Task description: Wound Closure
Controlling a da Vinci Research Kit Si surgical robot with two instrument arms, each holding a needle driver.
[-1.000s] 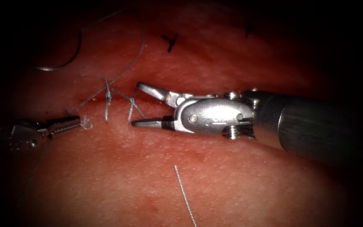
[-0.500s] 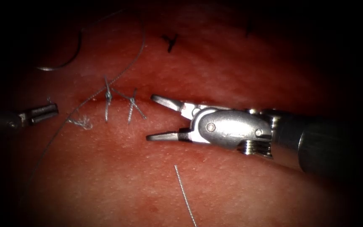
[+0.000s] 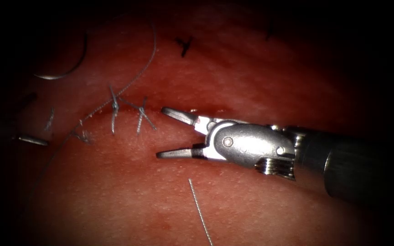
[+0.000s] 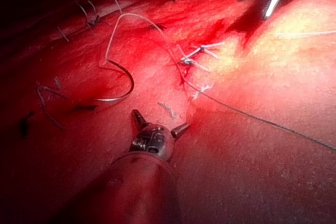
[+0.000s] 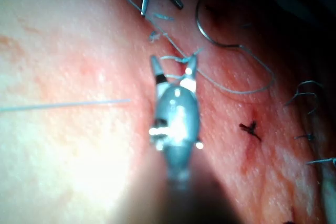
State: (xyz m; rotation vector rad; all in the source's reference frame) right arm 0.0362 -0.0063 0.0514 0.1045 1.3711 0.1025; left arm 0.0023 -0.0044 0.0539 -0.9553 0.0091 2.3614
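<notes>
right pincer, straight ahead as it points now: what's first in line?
Likely the knots on the cut, just ahead of the open, empty right pincer. Depth unclear; it may pass above them. Needle lies free on the tissue.

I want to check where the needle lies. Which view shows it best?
The left wrist view: the needle lies whole and free on the tissue, thread attached. The endoscope view shows it dim; the right wrist view shows its curve.

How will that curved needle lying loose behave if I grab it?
The needle lies free on the tissue, held by neither open tool. Thin, curved steel: probably stiff, smooth, apt to pivot in the jaws. Its trailing thread looks limp and would likely drag along.
</notes>
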